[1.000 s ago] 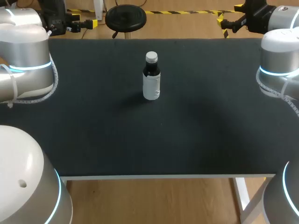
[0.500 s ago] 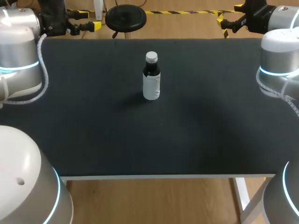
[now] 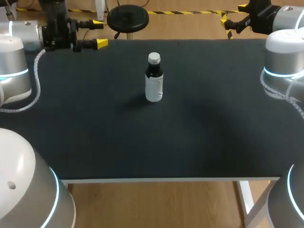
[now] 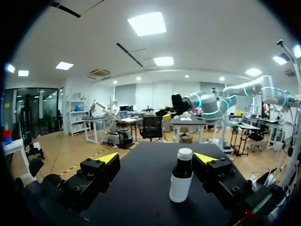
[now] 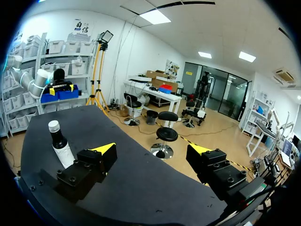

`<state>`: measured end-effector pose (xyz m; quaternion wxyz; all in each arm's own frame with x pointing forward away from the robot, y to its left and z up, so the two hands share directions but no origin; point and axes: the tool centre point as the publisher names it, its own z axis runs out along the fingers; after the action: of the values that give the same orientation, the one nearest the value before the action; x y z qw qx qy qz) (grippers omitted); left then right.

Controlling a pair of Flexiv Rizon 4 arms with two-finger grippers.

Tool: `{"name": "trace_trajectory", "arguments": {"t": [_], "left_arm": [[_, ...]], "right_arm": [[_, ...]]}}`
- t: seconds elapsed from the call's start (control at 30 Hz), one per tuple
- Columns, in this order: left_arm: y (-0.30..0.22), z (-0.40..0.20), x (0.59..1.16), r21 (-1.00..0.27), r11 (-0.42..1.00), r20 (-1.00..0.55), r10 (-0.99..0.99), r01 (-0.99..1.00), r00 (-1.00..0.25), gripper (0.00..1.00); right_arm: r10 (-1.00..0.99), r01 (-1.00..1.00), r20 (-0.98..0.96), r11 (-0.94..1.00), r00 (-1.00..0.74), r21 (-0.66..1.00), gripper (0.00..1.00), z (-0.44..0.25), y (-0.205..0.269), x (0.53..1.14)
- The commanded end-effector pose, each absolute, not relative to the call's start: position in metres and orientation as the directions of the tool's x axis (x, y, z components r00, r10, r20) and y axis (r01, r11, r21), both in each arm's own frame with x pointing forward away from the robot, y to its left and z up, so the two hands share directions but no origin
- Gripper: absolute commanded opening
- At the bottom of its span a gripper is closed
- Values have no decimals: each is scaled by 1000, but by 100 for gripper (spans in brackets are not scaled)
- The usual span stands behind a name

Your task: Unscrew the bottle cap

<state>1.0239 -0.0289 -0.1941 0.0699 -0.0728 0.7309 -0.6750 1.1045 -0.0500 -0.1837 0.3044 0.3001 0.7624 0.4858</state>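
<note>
A small dark bottle (image 3: pixel 154 79) with a white label and a silver cap (image 3: pixel 154 58) stands upright on the black table (image 3: pixel 142 137), toward the far middle. My left gripper (image 3: pixel 97 33) hangs open at the far left edge, its yellow tips pointing at the bottle from a distance. In the left wrist view the bottle (image 4: pixel 180 176) stands ahead of the open gripper (image 4: pixel 157 158), close to one finger. My right gripper (image 3: pixel 227 23) sits open at the far right corner. In the right wrist view the bottle (image 5: pixel 59 141) is off to the side of the open gripper (image 5: pixel 153 149).
My two arms' silver links flank the table at both sides. The table's front edge (image 3: pixel 166 179) runs along the near side. Nothing else stands on the black surface.
My left arm has swung inward along the far edge, bringing its gripper further over the table corner toward the bottle. The right arm and the bottle have not moved.
</note>
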Motion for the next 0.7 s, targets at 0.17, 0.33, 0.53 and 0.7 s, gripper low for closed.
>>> {"name": "trace_trajectory", "arguments": {"t": [0.17, 0.33, 0.53, 0.7], "left_arm": [[-33, -209, 1031, -1000, -11, 24, -75, -23, -997, 100], [-31, -209, 1032, -999, -17, 37, -78, -36, -996, 100], [-31, -209, 1032, -999, -17, 37, -78, -36, -996, 100], [-31, -209, 1032, -999, -17, 37, -78, -36, -996, 100]], "right_arm": [[753, 161, -173, 348, -635, 924, 100, -184, -50, 1105], [753, 161, -173, 348, -635, 924, 100, -184, -50, 1105], [753, 161, -173, 348, -635, 924, 100, -184, -50, 1105], [753, 161, -173, 348, -635, 924, 100, -184, -50, 1105]]}}
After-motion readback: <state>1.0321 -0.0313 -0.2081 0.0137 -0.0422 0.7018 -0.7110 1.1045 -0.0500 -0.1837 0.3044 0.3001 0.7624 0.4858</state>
